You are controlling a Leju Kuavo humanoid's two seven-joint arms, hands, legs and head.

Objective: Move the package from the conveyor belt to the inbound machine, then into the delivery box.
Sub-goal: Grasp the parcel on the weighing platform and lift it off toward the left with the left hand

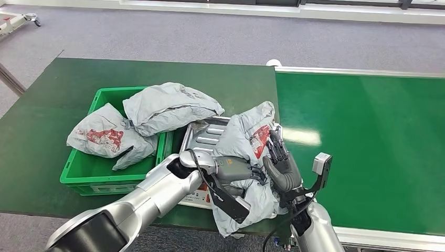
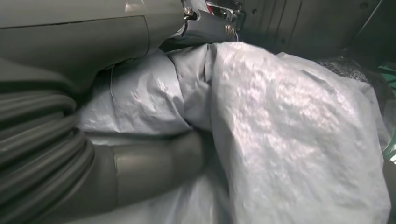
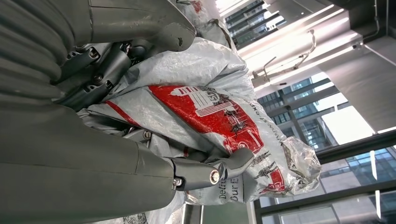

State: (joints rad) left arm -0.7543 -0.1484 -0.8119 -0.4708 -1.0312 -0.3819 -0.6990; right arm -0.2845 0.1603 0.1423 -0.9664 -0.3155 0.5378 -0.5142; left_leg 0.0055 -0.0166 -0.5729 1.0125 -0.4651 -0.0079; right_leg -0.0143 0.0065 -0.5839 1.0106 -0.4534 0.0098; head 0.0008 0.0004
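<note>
I have the package (image 1: 246, 142) off the conveyor belt (image 1: 367, 147) and sitting over the inbound machine (image 1: 204, 137) at lower centre of the head view, so I judge the first leg about done. My left robot hand (image 1: 233, 169) grips it and my right robot hand (image 1: 281, 163) rests open against its other side. The drop into the green delivery box (image 1: 99, 173) at left, already holding two grey bags (image 1: 141, 118), is still to do.
</note>
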